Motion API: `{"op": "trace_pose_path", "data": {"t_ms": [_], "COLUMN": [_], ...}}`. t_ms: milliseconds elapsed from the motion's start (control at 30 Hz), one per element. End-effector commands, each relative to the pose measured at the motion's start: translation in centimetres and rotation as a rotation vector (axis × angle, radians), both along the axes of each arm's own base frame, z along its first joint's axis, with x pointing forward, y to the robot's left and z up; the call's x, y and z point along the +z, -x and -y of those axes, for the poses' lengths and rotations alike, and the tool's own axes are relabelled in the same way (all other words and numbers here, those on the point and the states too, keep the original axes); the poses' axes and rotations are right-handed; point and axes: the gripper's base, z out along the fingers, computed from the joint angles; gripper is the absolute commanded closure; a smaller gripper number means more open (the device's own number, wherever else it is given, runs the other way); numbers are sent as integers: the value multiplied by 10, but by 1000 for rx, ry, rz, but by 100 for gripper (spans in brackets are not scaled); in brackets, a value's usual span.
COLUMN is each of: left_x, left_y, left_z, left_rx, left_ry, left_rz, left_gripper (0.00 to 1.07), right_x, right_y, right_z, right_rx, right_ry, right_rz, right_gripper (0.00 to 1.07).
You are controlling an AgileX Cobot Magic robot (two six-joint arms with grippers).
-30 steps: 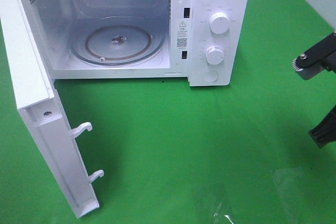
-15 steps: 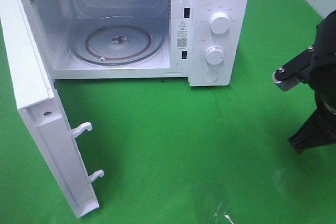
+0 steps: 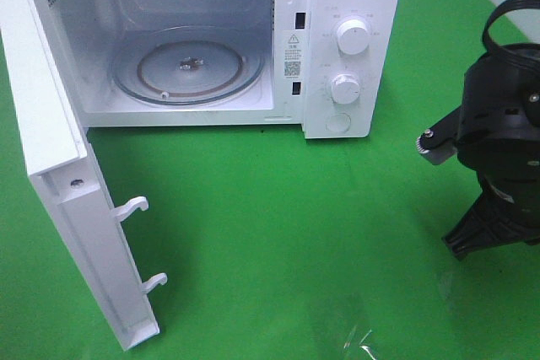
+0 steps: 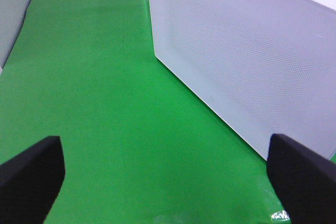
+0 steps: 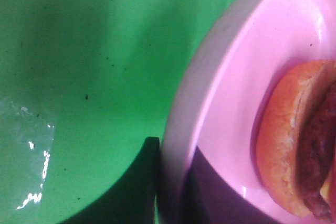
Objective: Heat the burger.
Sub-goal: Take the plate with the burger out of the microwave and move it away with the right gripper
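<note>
The burger (image 5: 294, 145), with its golden bun and dark patty, lies on a pink plate (image 5: 231, 77) in the right wrist view. My right gripper (image 5: 173, 187) is shut on the plate's rim, one dark finger (image 5: 149, 177) outside and one inside. From above, only the right arm (image 3: 498, 141) shows at the right edge; plate and burger are hidden there. The white microwave (image 3: 350, 40) stands at the back with its door (image 3: 63, 183) swung open and the glass turntable (image 3: 186, 69) bare. My left gripper (image 4: 168, 182) is open over green cloth beside the door's outer face.
The open door juts toward the front left, with two latch hooks (image 3: 135, 206) on its edge. Green cloth (image 3: 295, 225) covers the table. A crumpled clear film (image 3: 359, 343) lies near the front edge.
The right arm has moved left into the high view, from the right edge toward the microwave's control side. Microwave and door are unchanged.
</note>
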Motion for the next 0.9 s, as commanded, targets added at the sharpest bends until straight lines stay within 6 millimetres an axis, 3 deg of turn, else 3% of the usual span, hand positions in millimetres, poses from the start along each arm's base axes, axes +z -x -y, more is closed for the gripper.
{"op": "trace_pose_path", "data": {"t_ms": [33,900], "left_x": [-1,-1], "left_y": [3,3], "left_z": [0,0], "left_rx": [5,5], "left_ry": [5,5], "left_rz": [20,20], "left_gripper": [3,3], "right_x": [-5,-64], "right_y": [-5,-10], "right_z": [2,-9], "right_rx": [3,-54], "right_ry": [53,21], "right_rz": [14,-66], "right_gripper": [107,105]}}
